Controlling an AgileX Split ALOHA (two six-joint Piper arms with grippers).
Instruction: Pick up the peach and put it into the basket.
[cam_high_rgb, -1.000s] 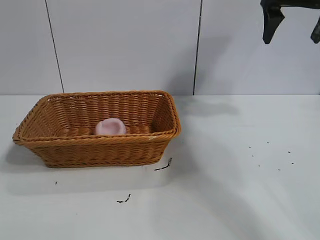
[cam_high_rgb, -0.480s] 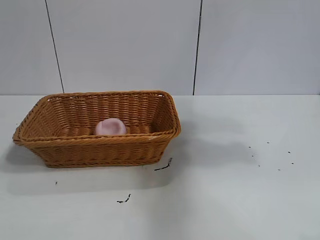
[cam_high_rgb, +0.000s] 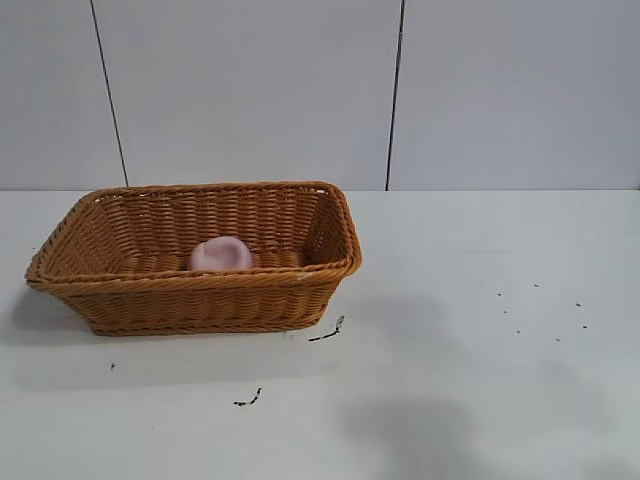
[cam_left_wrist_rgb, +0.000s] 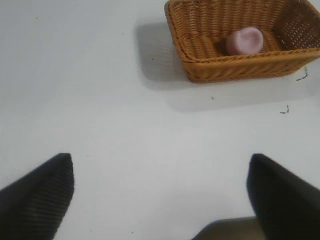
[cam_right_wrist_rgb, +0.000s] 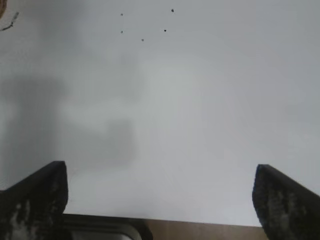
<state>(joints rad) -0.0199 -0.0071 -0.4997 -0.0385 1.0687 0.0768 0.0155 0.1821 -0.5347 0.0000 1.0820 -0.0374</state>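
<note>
The pale pink peach (cam_high_rgb: 221, 253) lies inside the orange-brown wicker basket (cam_high_rgb: 200, 295) at the left of the white table. Both also show far off in the left wrist view: the peach (cam_left_wrist_rgb: 244, 41) in the basket (cam_left_wrist_rgb: 235, 70). My left gripper (cam_left_wrist_rgb: 160, 195) is open and empty over bare table, well away from the basket. My right gripper (cam_right_wrist_rgb: 160, 197) is open and empty above the table's near edge. Neither gripper shows in the exterior view.
Small dark specks lie on the table in front of the basket (cam_high_rgb: 248, 400) and at the right (cam_high_rgb: 540, 310). A grey panelled wall stands behind the table. The table's wooden edge (cam_right_wrist_rgb: 210, 231) shows in the right wrist view.
The right gripper, seen at the exterior view's top right one second ago, has left that view. Its shadow has slid toward the table's front. The peach and basket have not moved.
</note>
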